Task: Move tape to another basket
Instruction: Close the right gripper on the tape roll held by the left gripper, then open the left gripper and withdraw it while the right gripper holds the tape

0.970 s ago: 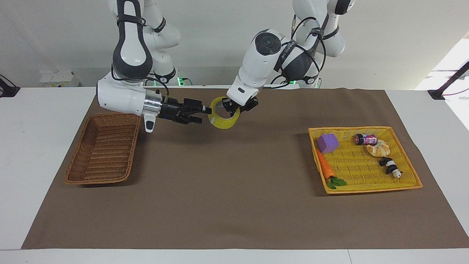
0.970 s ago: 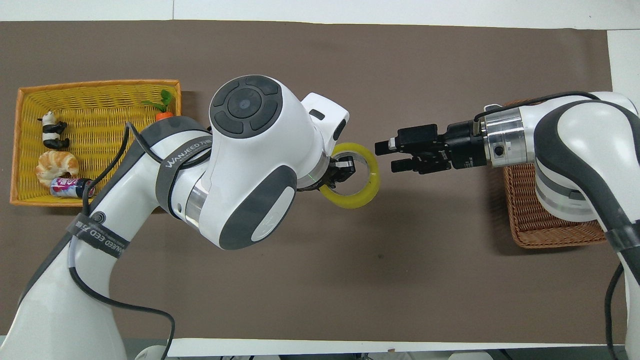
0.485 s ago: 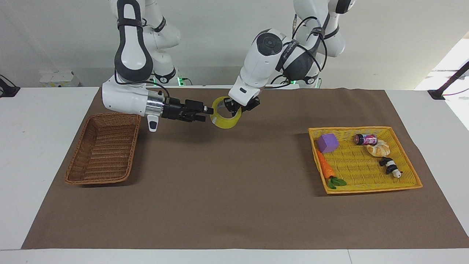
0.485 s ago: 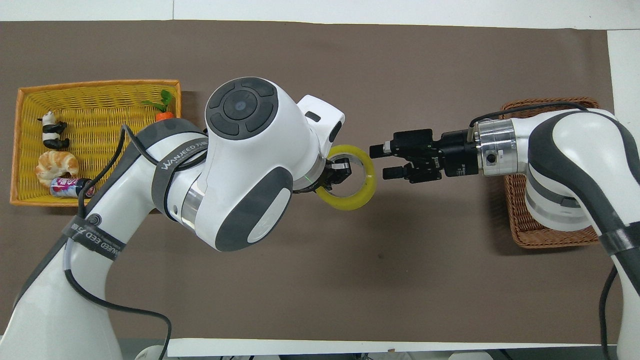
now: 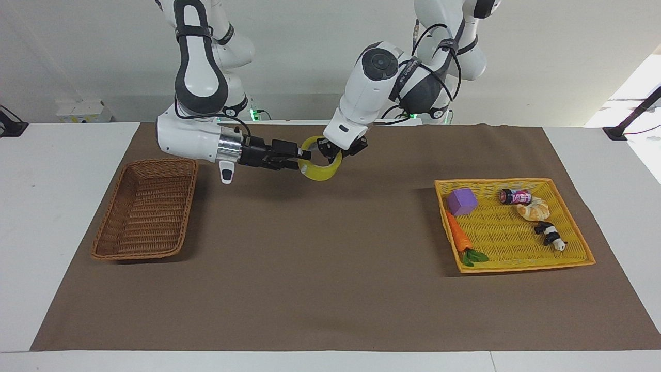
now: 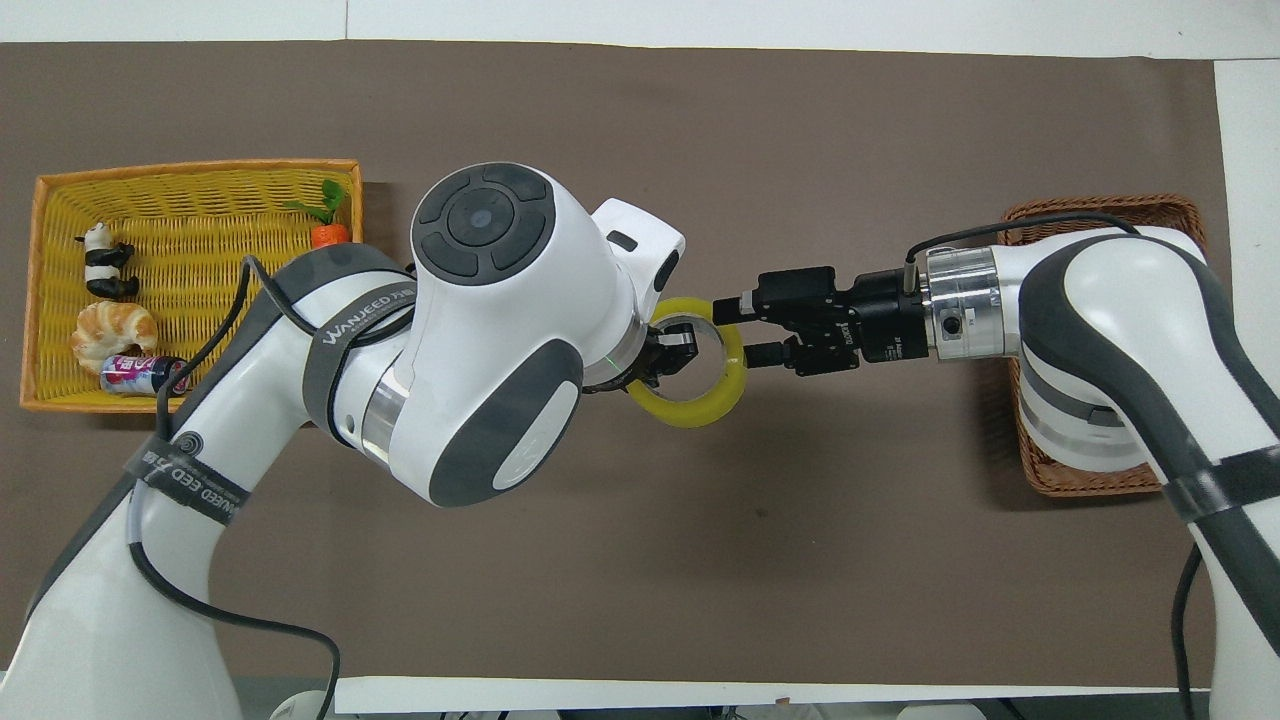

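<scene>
Facing view: the tape [image 5: 321, 164] hangs in the air over the brown mat [image 5: 330, 289], between the brown basket [image 5: 147, 211] and the yellow tray [image 5: 516, 225], closer to the basket. The left gripper [image 5: 330, 151] pinches the roll's wall at the top, one finger inside the ring. The right gripper [image 5: 302, 155] comes in level from the basket's end with its fingers spread, and their tips look to be at the roll's edge; I can't tell whether they touch. This reads as a mid-air handover, not yet done. Risk: if the left gripper lets go before the right one closes, the roll falls onto the mat and may roll off, since it is round. Overhead view: the tape [image 6: 690, 361] shows as a ring beside the big white wrist of the left arm, with the left gripper [image 6: 672, 348] pinched on its rim. The right gripper [image 6: 738, 329] has one finger at the rim and the other just outside it, spread. A grip that catches only the rim's edge could slip or twist the roll. Both grippers crowd the same small ring, so fingers could collide. The basket [image 6: 1165, 205] is partly hidden under the right arm; the drop still needs a swing over to it.
</scene>
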